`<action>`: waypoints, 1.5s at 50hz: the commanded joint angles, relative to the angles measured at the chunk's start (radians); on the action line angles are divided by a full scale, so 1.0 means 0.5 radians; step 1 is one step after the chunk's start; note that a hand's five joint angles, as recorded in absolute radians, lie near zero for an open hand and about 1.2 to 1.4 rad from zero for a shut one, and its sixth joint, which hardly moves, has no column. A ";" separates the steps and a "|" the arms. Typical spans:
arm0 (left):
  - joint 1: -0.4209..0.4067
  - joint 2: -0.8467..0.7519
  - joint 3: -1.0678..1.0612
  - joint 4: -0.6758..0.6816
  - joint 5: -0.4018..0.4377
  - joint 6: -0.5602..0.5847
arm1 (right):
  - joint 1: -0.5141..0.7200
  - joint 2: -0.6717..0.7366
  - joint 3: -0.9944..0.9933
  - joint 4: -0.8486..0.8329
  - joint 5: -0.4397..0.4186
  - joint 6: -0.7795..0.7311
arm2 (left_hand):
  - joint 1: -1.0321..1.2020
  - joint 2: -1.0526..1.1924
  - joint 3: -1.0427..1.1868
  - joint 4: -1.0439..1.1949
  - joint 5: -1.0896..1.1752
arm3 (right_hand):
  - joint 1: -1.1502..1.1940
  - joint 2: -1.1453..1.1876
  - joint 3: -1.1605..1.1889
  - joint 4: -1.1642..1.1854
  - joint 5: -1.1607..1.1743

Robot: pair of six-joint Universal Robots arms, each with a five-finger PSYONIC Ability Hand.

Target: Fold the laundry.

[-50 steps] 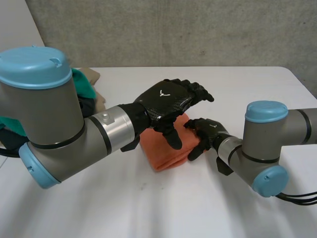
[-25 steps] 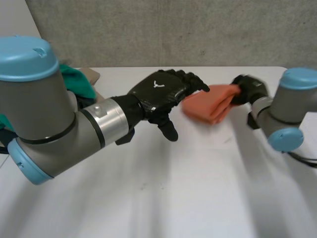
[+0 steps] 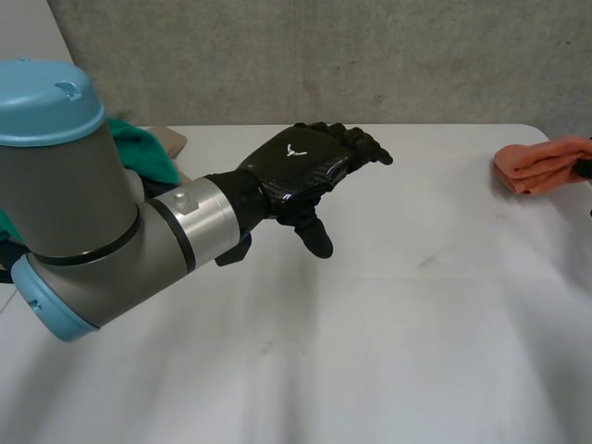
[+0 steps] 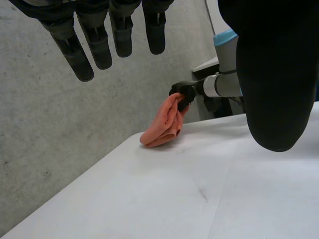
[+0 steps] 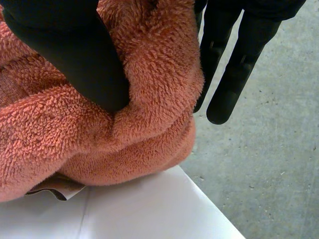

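**Folded orange towel moved to the table's far right edge**

Item 1, right hand (image 5: pixel 75 55): the thumb was pressed deep into the pile of the orange towel (image 5: pixel 149 99), pinching the folded bundle against the fingers behind it. We recorded a firm grasp. A second earlier this hand lay on the towel at the table's middle. Half a second earlier it was in flight with it. The bundle now sat low over the right edge of the table (image 3: pixel 370 351), well apart from the other arm.

Item 2, left hand (image 3: pixel 305 176): the fingers were straight and slack and held nothing. It hovered over the middle, as it had throughout.

Item 3, green cloth (image 3: pixel 143 153): it was heaped at the left behind the left arm, unfolded.

Assessment: we judged this piece finished and being set aside. The heap at the left looked next.
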 commanded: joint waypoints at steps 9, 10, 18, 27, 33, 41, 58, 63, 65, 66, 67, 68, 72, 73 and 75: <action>-0.110 0.010 0.021 0.000 0.003 0.000 | -0.019 -0.195 0.212 0.192 0.115 -0.454 | 0.045 0.071 0.055 0.076 0.091 | -1.278 -1.487 -1.903 -2.045 -1.916; -0.113 0.010 0.018 0.000 0.003 0.000 | -0.022 -0.226 0.243 0.186 0.152 -0.488 | 0.045 0.071 0.055 0.076 0.091 | -1.278 -1.487 -1.903 -2.045 -1.916; -0.129 0.025 0.009 0.000 0.000 -0.003 | -0.013 -0.732 0.715 -0.132 0.453 -0.899 | 0.051 0.077 0.061 0.082 0.097 | -1.278 -1.487 -1.903 -2.045 -1.916; -0.113 0.151 -0.028 0.000 -0.021 -0.006 | 0.247 -1.431 1.651 -0.694 0.092 -1.203 | 0.051 0.077 0.061 0.082 0.097 | -1.278 -1.487 -1.903 -2.045 -1.916; 0.030 0.319 -0.040 0.003 -0.257 -0.003 | 0.612 -1.802 2.258 -0.756 -0.319 -1.332 | 0.074 0.100 0.084 0.105 0.120 | -1.278 -1.487 -1.903 -2.045 -1.916; 0.656 0.433 -0.025 0.172 -0.773 0.028 | 0.831 -2.201 2.869 -0.618 -0.896 -1.546 | -0.014 0.012 -0.003 0.018 0.032 | -1.278 -1.487 -1.903 -2.045 -1.916; 1.322 -0.843 0.518 0.463 -0.635 0.847 | 0.843 -2.303 3.253 -0.363 -0.884 -1.724 | -0.037 -0.012 -0.027 -0.006 0.008 | -1.278 -1.487 -1.903 -2.045 -1.916; 1.399 -0.963 0.595 0.672 -0.540 0.743 | 0.840 -2.306 3.372 -0.369 -0.900 -1.721 | 1.025 1.051 1.035 1.056 1.071 | -1.278 -1.487 -1.903 -2.045 -1.916; 1.390 -0.963 0.586 0.702 -0.531 0.691 | 0.840 -2.303 3.400 -0.372 -0.900 -1.721 | 1.896 1.922 1.906 1.927 1.942 | -1.278 -1.487 -1.903 -2.045 -1.916; 1.384 -0.957 0.567 0.721 -0.531 0.663 | 0.837 -2.303 3.418 -0.378 -0.900 -1.721 | 2.260 2.286 2.270 2.291 2.306 | -1.278 -1.487 -1.903 -2.045 -1.916; 1.359 -0.932 0.543 0.736 -0.543 0.624 | 0.834 -2.303 3.428 -0.381 -0.900 -1.721 | 2.264 2.289 2.274 2.295 2.309 | -1.278 -1.487 -1.903 -2.045 -1.916; 1.344 -0.905 0.524 0.736 -0.549 0.599 | 0.828 -2.303 3.437 -0.381 -0.900 -1.721 | 2.264 2.289 2.274 2.295 2.309 | -1.278 -1.487 -1.903 -2.045 -1.916; 1.234 -0.574 0.371 0.770 -0.558 0.446 | 0.760 -2.306 3.446 -0.385 -0.900 -1.718 | 2.264 2.289 2.274 2.295 2.309 | -1.278 -1.487 -1.903 -2.045 -1.916; 1.215 -0.497 0.334 0.782 -0.558 0.412 | 0.748 -2.306 3.446 -0.385 -0.900 -1.718 | 2.264 2.289 2.274 2.295 2.309 | -1.278 -1.487 -1.903 -2.045 -1.916; 1.142 -0.292 0.218 0.837 -0.543 0.329 | 0.739 -2.306 3.428 -0.385 -0.893 -1.715 | 2.264 2.289 2.274 2.295 2.309 | -1.278 -1.487 -1.903 -2.045 -1.916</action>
